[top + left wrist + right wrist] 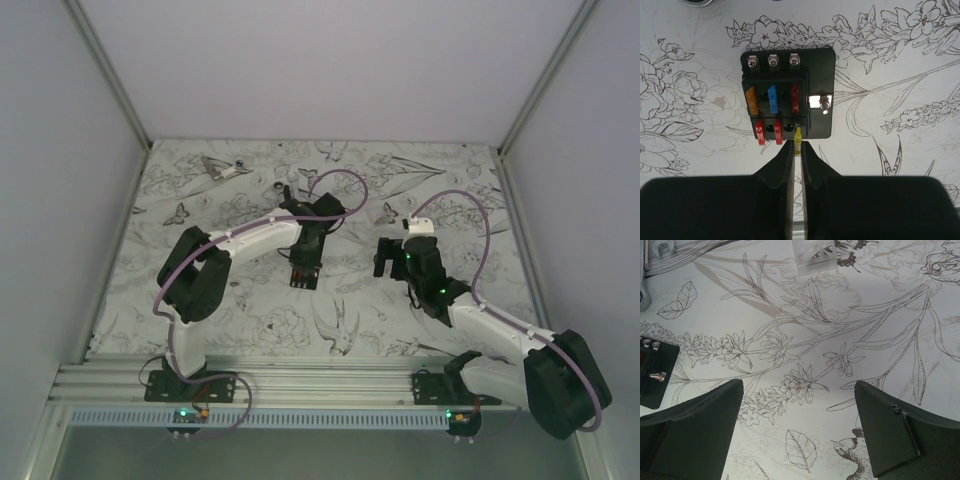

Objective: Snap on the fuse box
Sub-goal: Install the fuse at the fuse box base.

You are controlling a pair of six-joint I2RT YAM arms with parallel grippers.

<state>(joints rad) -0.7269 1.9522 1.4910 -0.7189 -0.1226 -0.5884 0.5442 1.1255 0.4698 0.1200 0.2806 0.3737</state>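
holding: left gripper (pixel 796 150) has its 2 fingers pinched almost together, with the tail of a yellow fuse (pixel 798 136) caught between the tips. the far end of the fuse sits at the near-right slot of the fuse box (pixel 787 92). a narrow pinch suits so thin a blade: it keeps the fuse in line with its slot.

fuse box: lies flat on the patterned table (pixel 900 165), directly ahead of the left fingertips, roughly mid-table in the top view (pixel 303 277). far row carries 3 fuses (orange, blue, red). near row shows 2 red ones plus the yellow one, which sticks out past the box edge, so i judge it not fully seated.

right gripper (pixel 799 386): jaws spread wide, nothing between them, hovering over bare table to the right of the box. only a corner of the box shows at the left edge of its view. probably parked clear so as not to crowd the left arm.

a clear plastic piece (pixel 812 252) lies beyond the right gripper. cannot tell what it is.

judgement: the yellow fuse needs a straight push in. the box is unclamped and could slide.
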